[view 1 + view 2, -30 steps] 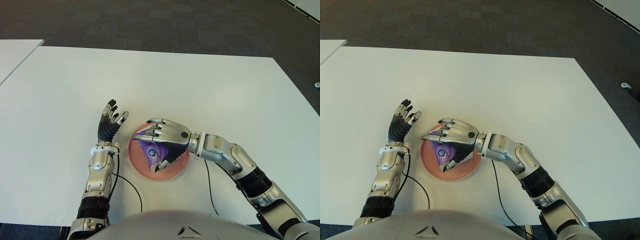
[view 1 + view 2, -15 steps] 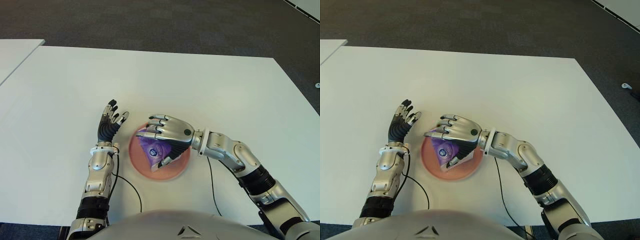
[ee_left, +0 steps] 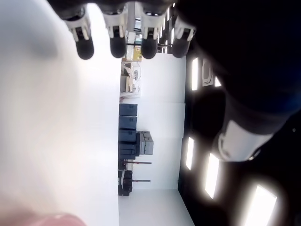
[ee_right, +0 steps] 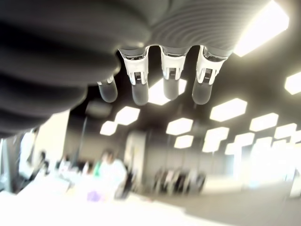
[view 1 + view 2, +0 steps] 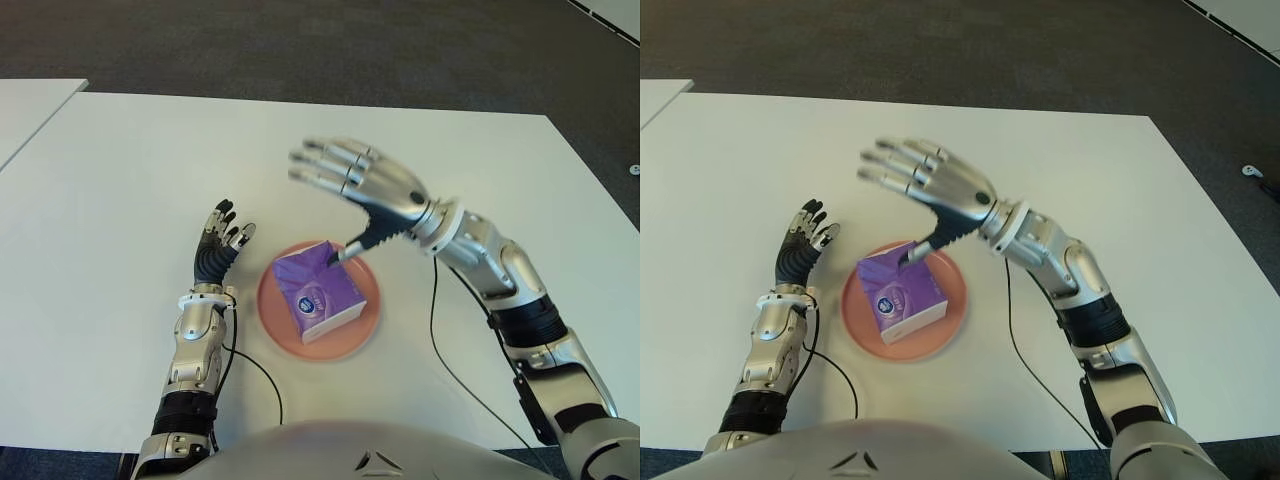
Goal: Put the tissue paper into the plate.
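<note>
Item: tissue paper [image 5: 317, 296], a purple pack. Location: lying inside the pink plate [image 5: 366, 320], roughly centred, free of any grasp.

Item: right robot hand [image 5: 350, 185]. Location: raised above and beyond the plate's far rim. Fingers spread flat and wide apart, holding nothing; its thumb tip points down toward the pack's far corner, and whether it touches cannot be told.

Item: left robot hand [image 5: 222, 243]. Location: just beside the plate on its left side, above the white tabletop [image 5: 120, 190]. Fingers loosely extended, holding nothing.

Change noted: a second ago the right robot hand was open over the pack, low over the plate; half a second ago it still covered the pack. It has since stayed fully open and lifted away. The pack stayed in the plate, now fully exposed. The left robot hand and the plate have not shifted.

Assessment: the placement appears complete; only withdrawal of the right arm seems to remain.
</note>
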